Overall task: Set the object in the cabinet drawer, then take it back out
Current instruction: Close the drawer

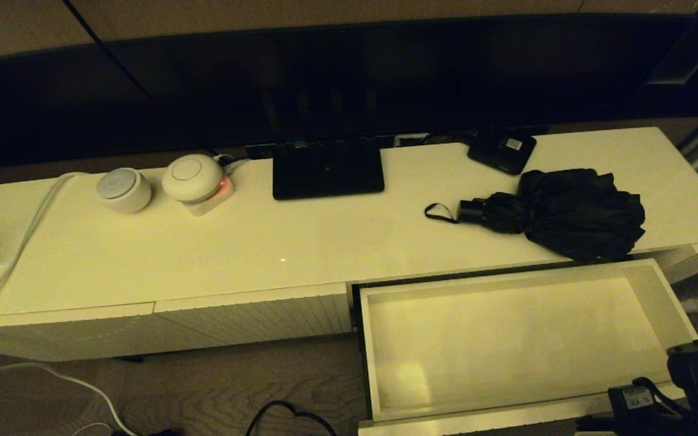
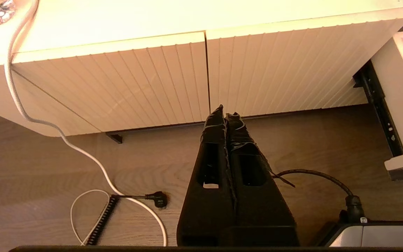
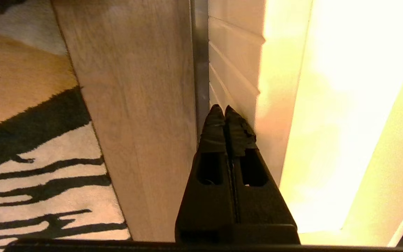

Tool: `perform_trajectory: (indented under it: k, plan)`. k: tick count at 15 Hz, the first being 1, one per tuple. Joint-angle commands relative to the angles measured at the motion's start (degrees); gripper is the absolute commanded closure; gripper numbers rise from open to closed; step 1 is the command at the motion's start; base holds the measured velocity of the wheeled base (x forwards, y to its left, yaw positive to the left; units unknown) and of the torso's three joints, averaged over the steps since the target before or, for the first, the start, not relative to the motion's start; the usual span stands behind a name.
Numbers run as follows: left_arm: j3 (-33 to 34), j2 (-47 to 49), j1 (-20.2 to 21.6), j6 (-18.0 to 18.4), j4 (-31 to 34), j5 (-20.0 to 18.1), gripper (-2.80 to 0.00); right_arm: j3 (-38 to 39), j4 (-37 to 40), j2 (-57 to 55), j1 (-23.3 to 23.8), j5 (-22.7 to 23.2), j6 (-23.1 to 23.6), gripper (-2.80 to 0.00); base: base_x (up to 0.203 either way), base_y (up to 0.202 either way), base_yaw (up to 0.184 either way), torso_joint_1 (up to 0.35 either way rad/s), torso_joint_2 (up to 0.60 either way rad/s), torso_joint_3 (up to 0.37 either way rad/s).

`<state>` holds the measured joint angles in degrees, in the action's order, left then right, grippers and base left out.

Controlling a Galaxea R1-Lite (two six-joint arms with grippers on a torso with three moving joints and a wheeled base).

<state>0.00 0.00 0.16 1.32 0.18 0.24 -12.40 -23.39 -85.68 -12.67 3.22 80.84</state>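
Your right end effector (image 3: 225, 111) is sitting pinched closed, gripping nothing, beside the pulled-out drawer (image 1: 379, 357) — the umbrella (image 1: 558, 212) is waiting on the worktop (image 1: 264, 242); the left end effector (image 2: 225, 112), likewise closed and holding nothing, is idling low.

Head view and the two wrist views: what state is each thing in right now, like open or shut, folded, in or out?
Cabinet drawer: pulled open, nothing visible inside.
Umbrella: folded, fabric loose, lying on the cabinet top behind the drawer.
Neighbouring ribbed front: shut.
Left gripper: shut, holding nothing, low before the shut fronts.
Right gripper: shut, holding nothing, by the drawer's ribbed front.
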Motion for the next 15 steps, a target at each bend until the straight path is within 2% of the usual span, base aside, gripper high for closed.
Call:
perform_trajectory:
  k: [1, 6, 10, 14, 15]
  plan:
    - [0.2, 0.0, 0.0, 0.0, 0.0, 0.0, 0.0, -0.6, -4.0, -3.8, 0.0, -0.5, 0.5, 0.0, 0.0, 0.0, 0.0, 0.0, 0.0, 0.0]
    - [0.2, 0.0, 0.0, 0.0, 0.0, 0.0, 0.0, -1.8, -12.7, -7.9, 0.0, -2.2, 0.5, 0.0, 0.0, 0.0, 0.0, 0.0, 0.0, 0.0]
    - [0.2, 0.0, 0.0, 0.0, 0.0, 0.0, 0.0, -7.2, -13.6, -9.0, 0.9, -2.5, 0.5, 0.0, 0.0, 0.0, 0.0, 0.0, 0.0, 0.0]
    - [0.2, 0.0, 0.0, 0.0, 0.0, 0.0, 0.0, -12.4, -13.5, -10.7, 1.4, -5.4, 0.1, 0.0, 0.0, 0.0, 0.0, 0.0, 0.0, 0.0]
    - [0.2, 0.0, 0.0, 0.0, 0.0, 0.0, 0.0, -13.7, -13.5, -11.7, 1.5, -5.5, -1.2, 0.0, 0.0, 0.0, 0.0, 0.0, 0.0, 0.0]
